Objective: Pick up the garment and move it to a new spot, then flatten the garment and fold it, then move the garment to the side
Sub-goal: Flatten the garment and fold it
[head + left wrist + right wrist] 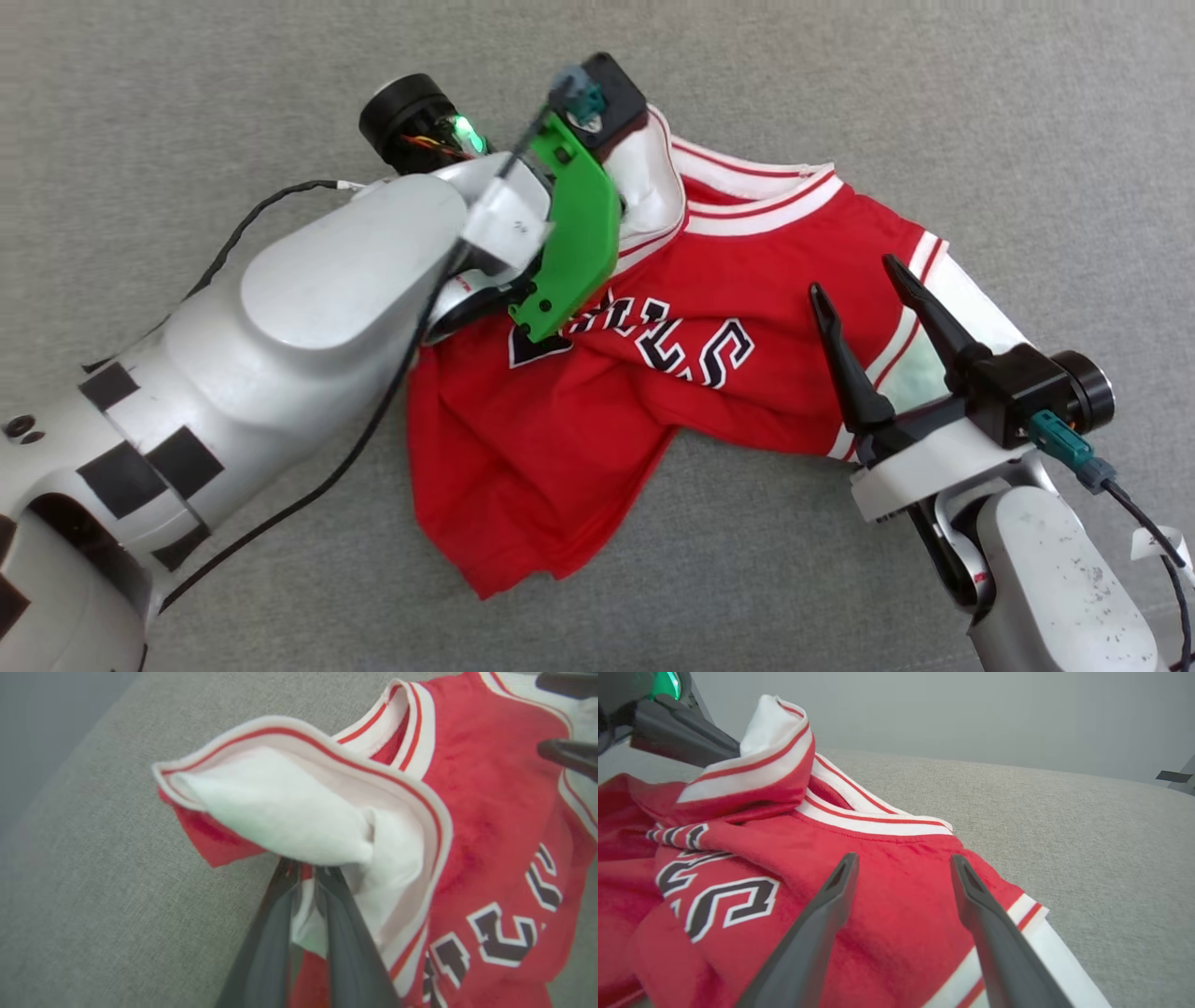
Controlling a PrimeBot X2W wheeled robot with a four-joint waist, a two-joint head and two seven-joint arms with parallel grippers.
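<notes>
Red jersey cloth lies crumpled on a grey woven surface [840, 579] as a two-armed robot sets about moving the garment [597, 411]. It sits at the centre of the head view, with its hem [504, 551] bunched toward 7 o'clock, nearest the robot.

At 4 o'clock of the garment, the right gripper [854, 277] hovers just above the shoulder beside one white sleeve [971, 308]. Its two dark fingers are spread wide and hold nothing. Farther out, at 11 o'clock, the left gripper [306, 868] has its fingers pinched together on the other white sleeve [280, 807]. That sleeve's striped trim stands raised off the surface next to the collar [756, 210]. A green bracket [579, 243] on that wrist hides the fingers from the head camera.

The step in hand looks like the pick-up, only half secured. It would go best if the right gripper closes on the shoulder seam below it before either arm rises. Both arms should then lift together and stay well apart, so the cloth hangs open rather than trailing from one corner. The left pinch appears to take only a thin fold of sleeve, so a slow lift seems wise.

Black, white-outlined lettering [691, 345] crosses the chest. "LLS" reads clearly, while the opening letters are creased and partly covered by the bracket. No number or maker's label can be read.
</notes>
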